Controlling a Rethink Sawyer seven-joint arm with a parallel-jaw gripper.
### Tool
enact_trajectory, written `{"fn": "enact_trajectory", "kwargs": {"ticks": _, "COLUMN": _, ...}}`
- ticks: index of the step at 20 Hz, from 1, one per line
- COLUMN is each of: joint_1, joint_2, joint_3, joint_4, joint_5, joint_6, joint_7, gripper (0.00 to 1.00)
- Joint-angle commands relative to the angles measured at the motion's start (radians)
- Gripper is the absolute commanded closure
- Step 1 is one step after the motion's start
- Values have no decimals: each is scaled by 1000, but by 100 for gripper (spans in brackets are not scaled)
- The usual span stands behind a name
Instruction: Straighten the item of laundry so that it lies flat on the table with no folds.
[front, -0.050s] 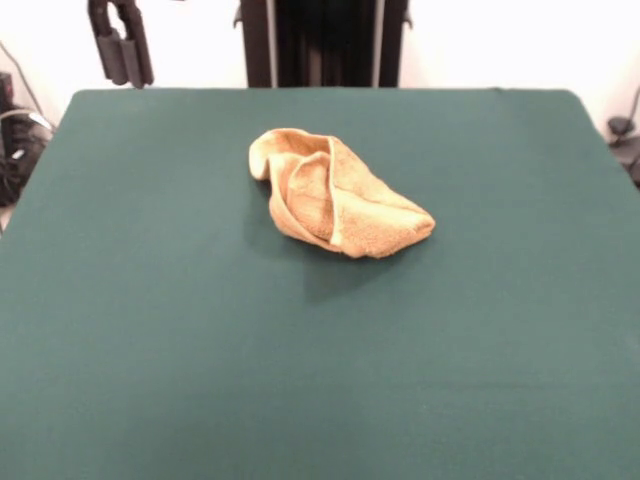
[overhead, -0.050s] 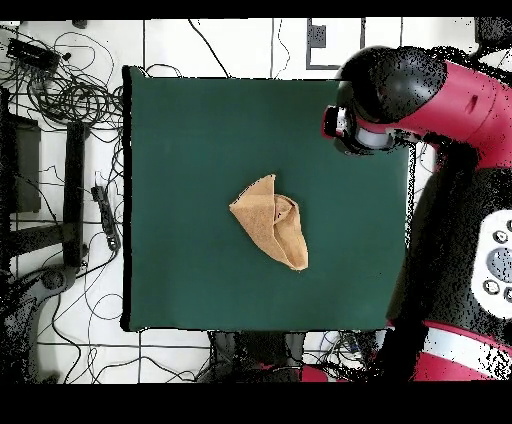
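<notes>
Green table (front, -0.050s: 150, 350), folded yellow-orange towel (front, -0.050s: 335, 195) mid-table, gripper (front, -0.050s: 120, 45) raised far off

Open green table (front, -0.050s: 150, 350) all round the crumpled towel (front, -0.050s: 335, 195), arm (overhead, -0.050s: 440, 95) off to one edge.

Even, bright indoor light, no glare.
A soft shadow lies beside the towel (front, -0.050s: 335, 195) on the table (front, -0.050s: 150, 330).
</notes>
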Motion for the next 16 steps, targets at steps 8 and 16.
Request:
{"fn": "enact_trajectory", "kwargs": {"ticks": 8, "joint_1": 85, "joint_2": 18, "joint_3": 83, "joint_4": 192, "joint_5": 49, "joint_6": -102, "joint_7": 143, "gripper": 100}}
{"fn": "enact_trajectory", "kwargs": {"ticks": 16, "joint_1": 100, "joint_2": 25, "joint_3": 85, "joint_4": 181, "joint_5": 62, "joint_6": -102, "joint_7": 152, "gripper": 100}}
